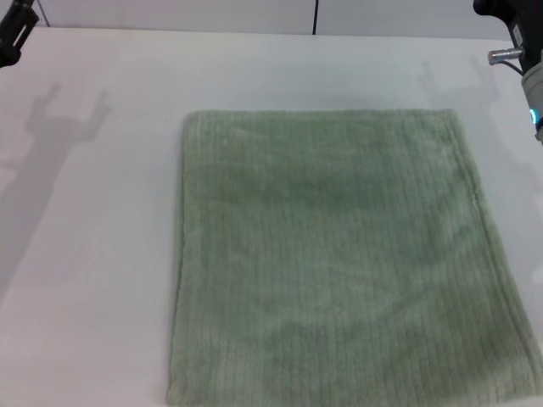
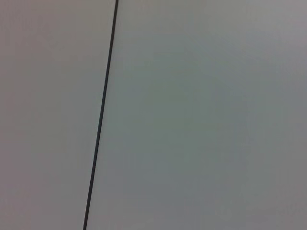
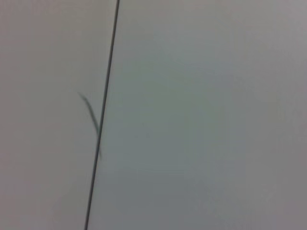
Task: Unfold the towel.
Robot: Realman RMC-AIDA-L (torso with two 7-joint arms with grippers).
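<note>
Head view shows the towel (image 1: pixel 339 263) lying flat on the white table (image 1: pixel 93 254), spread as one broad, roughly square sheet of pale sage-green terry with fine ribs running across it. Its far edge runs nearly straight across the middle of the table, its left edge drops almost straight toward the robot, and its right edge slants outward until it meets the picture's border. The near edge sits at the bottom of the picture, with the left near corner just visible. The surface looks smooth, with only faint darker patches in the pile and a thin raised hem along the left and right sides.

Only a dark piece of the left gripper (image 1: pixel 12 32) shows, at the far left corner of the table, raised and well apart from the towel; whether its fingers are spread or closed cannot be told, and it has nothing in its grasp that can be seen. The right gripper (image 1: pixel 517 38) shows as dark and silver parts at the far right corner, also raised and clear of the cloth, with its fingers out of sight. Shadows of both arms fall on the bare tabletop beside the towel.

Both wrist views show only a plain pale wall (image 2: pixel 201 120) crossed by a thin dark seam (image 2: pixel 101 120)
</note>
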